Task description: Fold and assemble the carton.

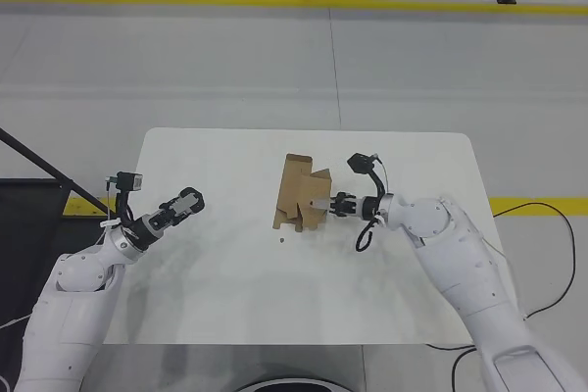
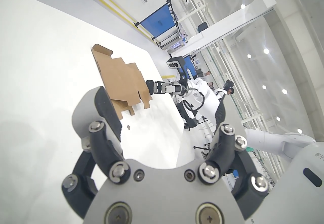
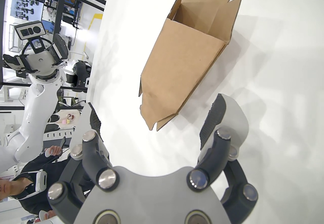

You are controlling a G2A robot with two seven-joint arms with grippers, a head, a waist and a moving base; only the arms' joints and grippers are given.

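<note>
Brown cardboard carton (image 1: 300,193) lay on its side near the middle of the white table (image 1: 225,294), partly opened, flaps loose. Right gripper (image 1: 325,207) sat just at its end, fingers spread wide, nothing clamped. Left gripper (image 1: 188,203) hung well apart, equally wide, empty.

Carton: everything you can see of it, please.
The carton is plain brown cardboard, partly erected into a tube and lying on its side near the middle of the white table. Both ends are open, flaps loose, one tuck flap standing out. The open right end effector sits at the other end; contact unclear.
</note>
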